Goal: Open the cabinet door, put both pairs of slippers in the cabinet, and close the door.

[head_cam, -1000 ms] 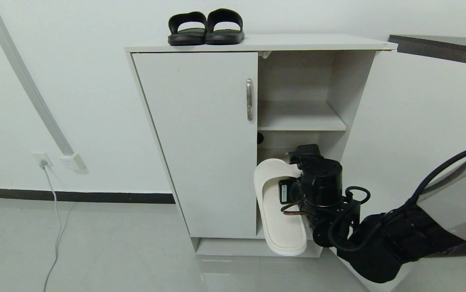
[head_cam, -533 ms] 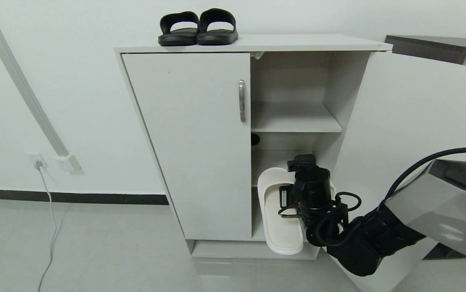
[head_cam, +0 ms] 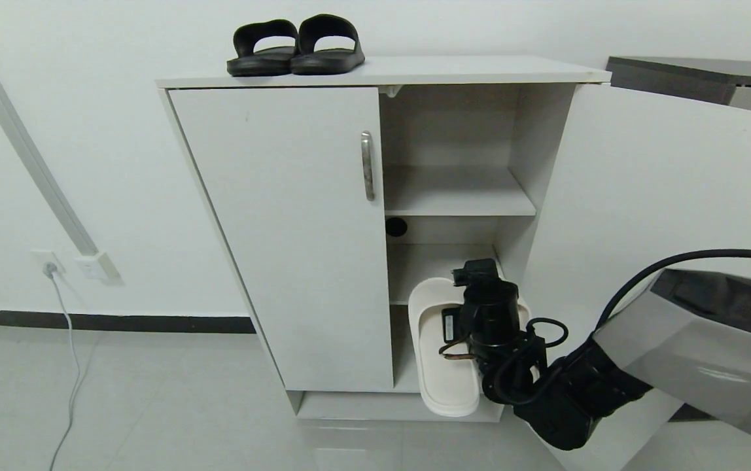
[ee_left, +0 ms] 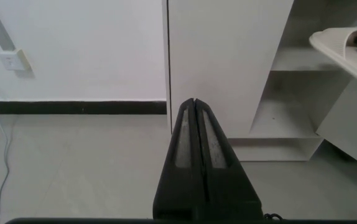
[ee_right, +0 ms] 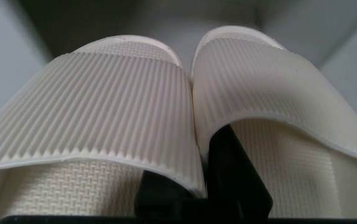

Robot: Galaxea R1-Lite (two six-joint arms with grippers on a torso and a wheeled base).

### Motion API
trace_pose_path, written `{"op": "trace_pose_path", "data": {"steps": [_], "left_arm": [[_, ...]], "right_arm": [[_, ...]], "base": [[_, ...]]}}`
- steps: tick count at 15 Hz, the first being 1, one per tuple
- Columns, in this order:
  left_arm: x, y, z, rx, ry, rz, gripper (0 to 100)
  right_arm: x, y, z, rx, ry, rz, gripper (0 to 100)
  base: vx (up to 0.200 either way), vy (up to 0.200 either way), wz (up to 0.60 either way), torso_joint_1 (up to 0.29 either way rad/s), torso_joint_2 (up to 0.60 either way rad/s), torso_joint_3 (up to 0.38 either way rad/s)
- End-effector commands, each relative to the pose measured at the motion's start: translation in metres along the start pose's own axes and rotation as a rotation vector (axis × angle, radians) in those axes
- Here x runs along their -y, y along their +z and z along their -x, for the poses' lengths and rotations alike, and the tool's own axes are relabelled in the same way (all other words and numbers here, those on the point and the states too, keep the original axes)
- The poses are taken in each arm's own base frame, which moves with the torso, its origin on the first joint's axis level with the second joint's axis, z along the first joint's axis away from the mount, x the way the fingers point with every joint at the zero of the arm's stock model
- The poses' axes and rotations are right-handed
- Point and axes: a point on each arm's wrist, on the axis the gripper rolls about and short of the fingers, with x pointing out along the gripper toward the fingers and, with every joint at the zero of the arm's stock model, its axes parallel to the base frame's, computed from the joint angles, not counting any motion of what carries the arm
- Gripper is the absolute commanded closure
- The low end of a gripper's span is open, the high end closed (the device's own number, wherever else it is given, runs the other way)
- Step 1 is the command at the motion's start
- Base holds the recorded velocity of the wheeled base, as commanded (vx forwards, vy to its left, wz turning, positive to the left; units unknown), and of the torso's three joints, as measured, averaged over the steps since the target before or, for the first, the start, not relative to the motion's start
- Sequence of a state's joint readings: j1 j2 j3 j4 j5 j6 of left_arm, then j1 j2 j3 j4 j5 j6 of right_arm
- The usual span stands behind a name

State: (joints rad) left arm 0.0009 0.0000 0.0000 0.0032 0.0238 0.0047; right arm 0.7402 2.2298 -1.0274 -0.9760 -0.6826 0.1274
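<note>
**White pair at cabinet mouth, not yet set down: snag and drop risks**

Status: The cabinet (head_cam: 480, 69) has its right door (head_cam: 650, 196) swung wide and its left door (head_cam: 284, 235) closed. The right hand (ee_right: 200, 186) is clamped on the white slippers (head_cam: 444, 353). Its fingers (ee_right: 237, 168) sit under the two straps where they meet, so both slippers ride on one pinch. The pair hangs at the front of the lower opening, toes in toward the far wall, heels out past the front edge. Cannot tell from the head view whether the soles touch the bottom shelf (ee_left: 284, 121); the left wrist view suggests they are clear of it. The left hand (ee_left: 194, 124) has its fingers pressed together with nothing between them. It is held low, facing the left door and well apart from it. The black slippers (head_cam: 296, 46) sit side by side on the cabinet top, far left.

Judgement: door done, 1st pair going in, approx. a third complete.

Risks:
1. The toes are near the front edge of the middle shelf (head_cam: 437, 268). Pushing in at this height could jam them vs. the edge and lever the pair out of the grip.
2. The hold is on the strap edges only. If the soft straps flex, one slipper could slide out and drop to the floor (head_cam: 153, 405).
3. If released too near the front, the heels would overhang and stop the door closing.
4. The right arm runs close beside the right door, so a wide withdrawal could knock it.
</note>
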Motion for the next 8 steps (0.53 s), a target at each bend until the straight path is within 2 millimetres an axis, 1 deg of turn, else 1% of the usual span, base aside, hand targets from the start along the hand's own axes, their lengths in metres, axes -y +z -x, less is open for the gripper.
{"op": "trace_pose_path", "data": {"steps": [1, 8], "left_arm": [[0.0, 0.0, -0.0001, -0.001, 0.001, 0.0, 100], [0.0, 0.0, -0.0001, -0.001, 0.001, 0.0, 100]], "right_arm": [[-0.0026, -0.01, -0.0064, -0.011, -0.004, 0.01, 100], [-0.004, -0.014, -0.0086, -0.011, -0.004, 0.01, 100]], "base": [[0.0, 0.0, 0.0, 0.0, 0.0, 0.0], [0.0, 0.0, 0.0, 0.0, 0.0, 0.0]]}}
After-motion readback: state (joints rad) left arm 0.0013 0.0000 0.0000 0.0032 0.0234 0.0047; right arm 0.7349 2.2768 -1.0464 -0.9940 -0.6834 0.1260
